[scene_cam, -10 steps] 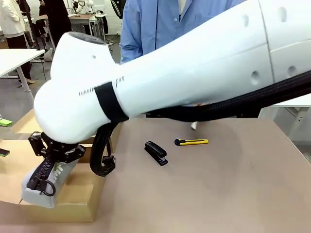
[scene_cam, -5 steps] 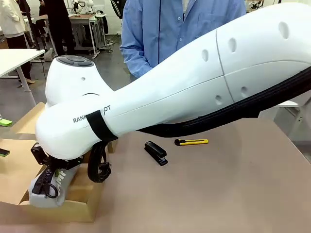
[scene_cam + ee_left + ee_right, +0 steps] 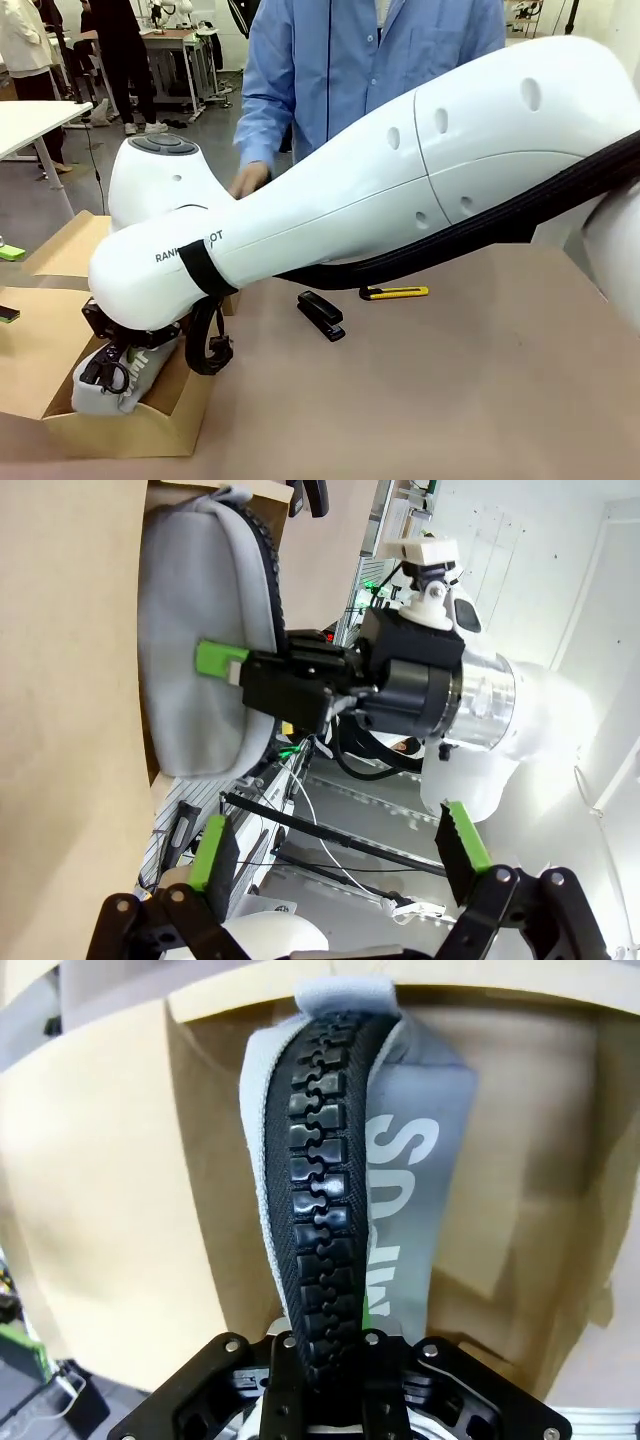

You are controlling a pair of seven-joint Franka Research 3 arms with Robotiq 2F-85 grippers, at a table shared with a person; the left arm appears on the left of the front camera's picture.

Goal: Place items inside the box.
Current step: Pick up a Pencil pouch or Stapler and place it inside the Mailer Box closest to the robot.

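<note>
Grey floor, white table at far left, cluttered workbench farther back, bright even light.

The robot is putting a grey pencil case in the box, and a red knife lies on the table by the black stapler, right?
Not quite. The knife is yellow, not red, as the front view shows. Otherwise yes: the right gripper holds the grey pencil case at the box, and the knife lies by the black stapler.

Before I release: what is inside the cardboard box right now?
The grey fabric zip pencil case, gripped by the right claw, is partly inside the open brown cardboard box. Bare cardboard shows around it; the floor beneath the case is covered.
</note>
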